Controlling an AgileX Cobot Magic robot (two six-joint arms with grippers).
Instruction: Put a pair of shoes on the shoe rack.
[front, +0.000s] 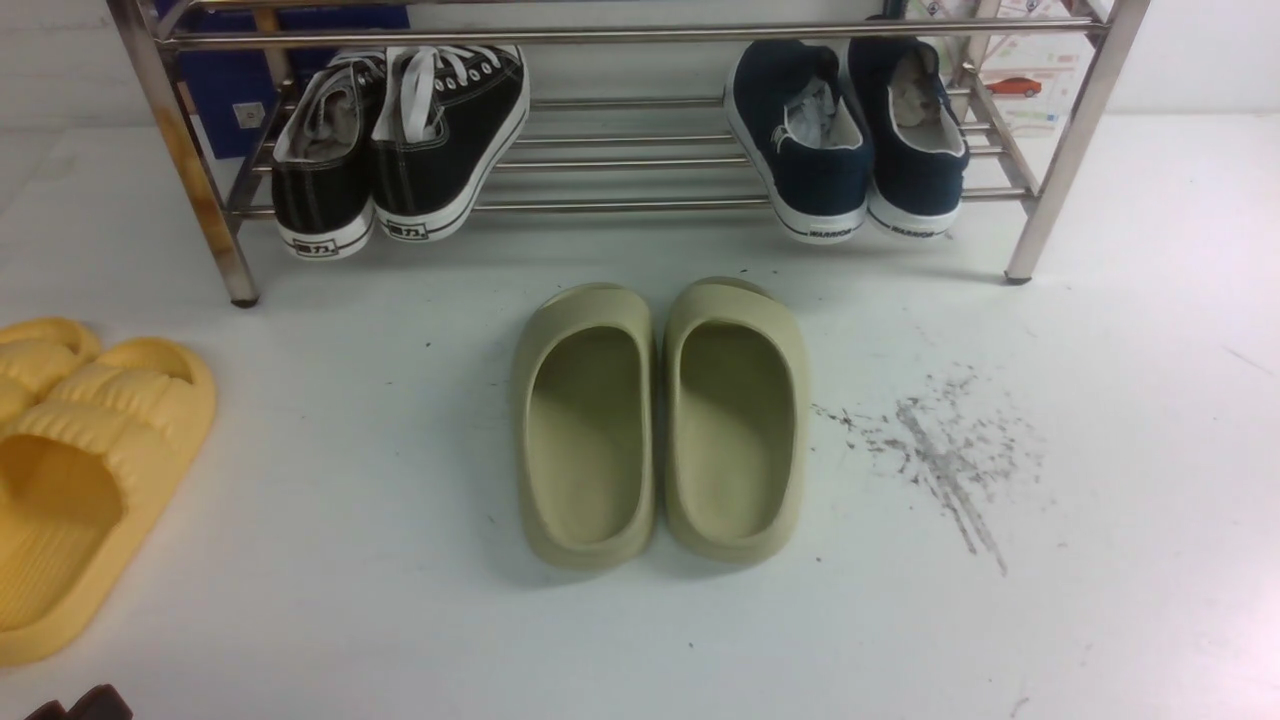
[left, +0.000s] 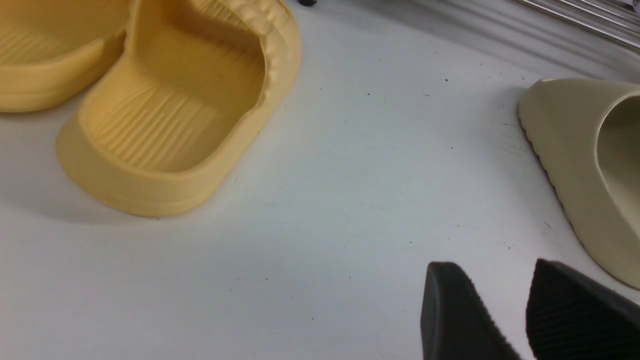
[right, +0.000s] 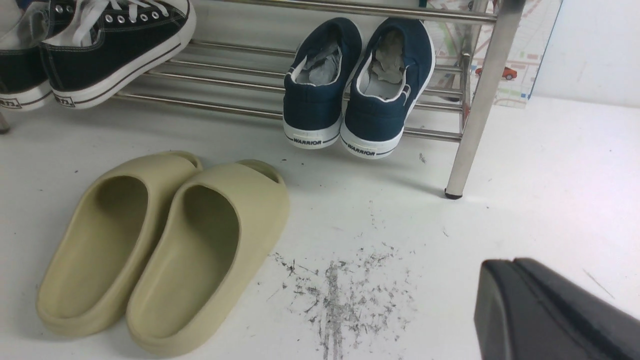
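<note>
Shoes: the pair of navy shoes (front: 850, 140) sits on the lower shelf of the shoe rack (front: 620, 170), at its right end, just inside the right front leg.
Heading: toes point toward the back of the rack, heels toward the robot; each shoe's long axis runs front to back, across the shelf tubes.
Tilt: heels hang lower than toes over the front tube, the white heel bands with dark lettering facing out.
Spacing: the two navy shoes lie side by side, touching or nearly so, with crumpled paper showing in their openings.
Rack neighbours: black lace-up sneakers (front: 400, 140) with white laces rest at the left end of the same shelf, heels out too, well apart from the navy pair.
Floor, middle: olive slides (front: 660, 420) stand together in front of the rack, toes toward it, with a patch of dark scuff marks (front: 940, 450) just to their right.
Floor, left: yellow slides (front: 70, 470) lie near the left edge.
Left gripper (left: 525, 310): jaws parted, empty, above bare floor between the yellow and olive slides.
Right gripper (right: 550, 310): jaws closed together on nothing, near the scuff marks, well clear of the rack.
</note>
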